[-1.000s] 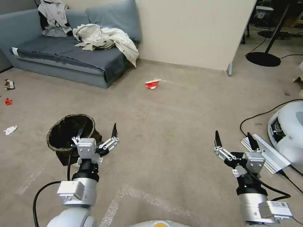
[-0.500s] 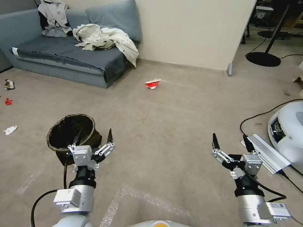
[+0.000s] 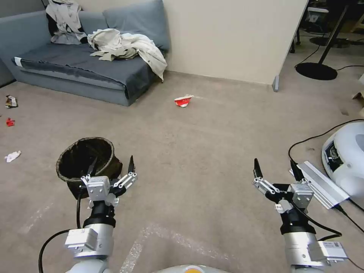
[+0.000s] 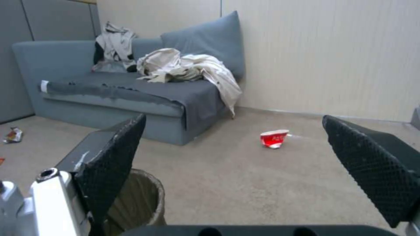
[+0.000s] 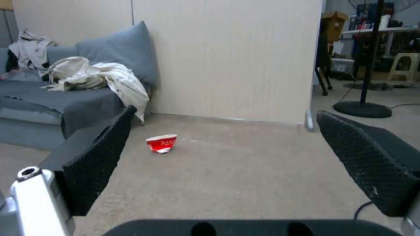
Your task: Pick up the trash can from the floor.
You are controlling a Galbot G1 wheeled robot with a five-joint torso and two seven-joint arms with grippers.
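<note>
Trash can (image 3: 85, 161) seen standing on the floor (image 3: 212, 151).
Its open mouth is lined by a dark bag folded over the rim; beige-grey carpet is marked by faint pale tape.

We see the trash can (image 3: 86, 161) on the floor (image 3: 201, 151) at ten o'clock. Our left gripper (image 3: 111, 165) hangs just beside it, one finger over its rim. Our right gripper (image 3: 275, 167) hangs at two o'clock, well apart. A sofa (image 3: 81, 64) sits far behind at eleven.
</note>
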